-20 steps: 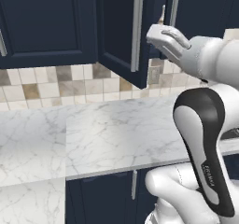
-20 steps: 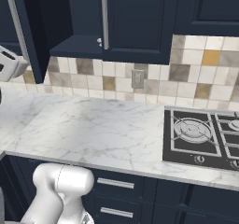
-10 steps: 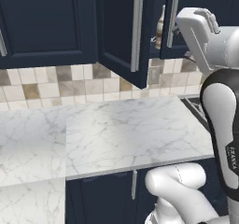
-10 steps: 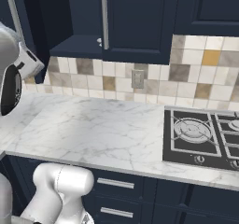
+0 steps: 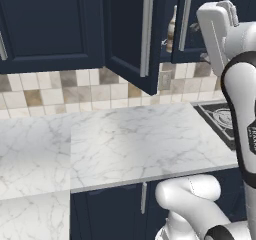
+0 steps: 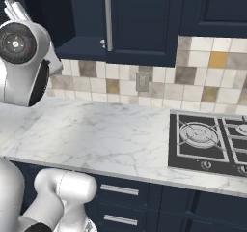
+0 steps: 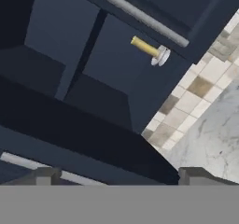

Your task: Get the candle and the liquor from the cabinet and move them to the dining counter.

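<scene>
Arm has swung up and right toward the open cabinet [image 5: 130,39], gripper [image 7: 114,174] jaws spread wide and empty, candle [image 7: 150,49] on the shelf ahead, liquor [image 5: 171,30] still inside, so pickup hasn't started.

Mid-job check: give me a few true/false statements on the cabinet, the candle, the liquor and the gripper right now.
1. A cabinet door stands open. True.
2. The liquor already stands on the marble worktop. False: it is up inside the cabinet, behind a door handle.
3. The gripper is clamped on the candle. False: its jaws are open and empty, the candle well ahead of them.
4. The candle sits inside the cabinet. True.
5. The hob carries a pot. False: its burners are bare.
</scene>
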Robot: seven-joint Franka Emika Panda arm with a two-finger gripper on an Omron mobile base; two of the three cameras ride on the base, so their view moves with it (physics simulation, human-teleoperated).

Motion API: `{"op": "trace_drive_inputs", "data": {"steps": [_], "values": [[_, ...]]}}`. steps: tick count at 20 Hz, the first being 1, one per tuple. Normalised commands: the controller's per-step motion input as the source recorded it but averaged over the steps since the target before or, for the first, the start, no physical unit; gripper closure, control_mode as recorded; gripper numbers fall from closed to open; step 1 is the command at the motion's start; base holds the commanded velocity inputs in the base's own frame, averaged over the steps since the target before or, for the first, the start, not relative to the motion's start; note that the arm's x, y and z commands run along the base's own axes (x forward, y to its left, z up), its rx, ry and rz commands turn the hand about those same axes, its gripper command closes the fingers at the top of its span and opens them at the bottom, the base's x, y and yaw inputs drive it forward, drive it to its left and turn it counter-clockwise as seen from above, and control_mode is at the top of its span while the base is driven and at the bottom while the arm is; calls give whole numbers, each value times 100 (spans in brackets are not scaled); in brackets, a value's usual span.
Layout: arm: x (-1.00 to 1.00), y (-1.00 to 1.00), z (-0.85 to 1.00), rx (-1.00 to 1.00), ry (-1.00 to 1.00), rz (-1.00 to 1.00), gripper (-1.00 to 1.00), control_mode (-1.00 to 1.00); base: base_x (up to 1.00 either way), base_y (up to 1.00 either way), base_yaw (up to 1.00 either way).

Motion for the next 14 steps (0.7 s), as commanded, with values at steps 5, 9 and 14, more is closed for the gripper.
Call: {"op": "trace_drive_inputs", "data": {"steps": [5,9,14], "values": [[63,-6,-12,12,5,2,-100,-100,0,0,0],[69,2,-26,0,0,8,-100,-100,0,0,0],[66,8,-24,2,0,13,-100,-100,0,0,0]]}}
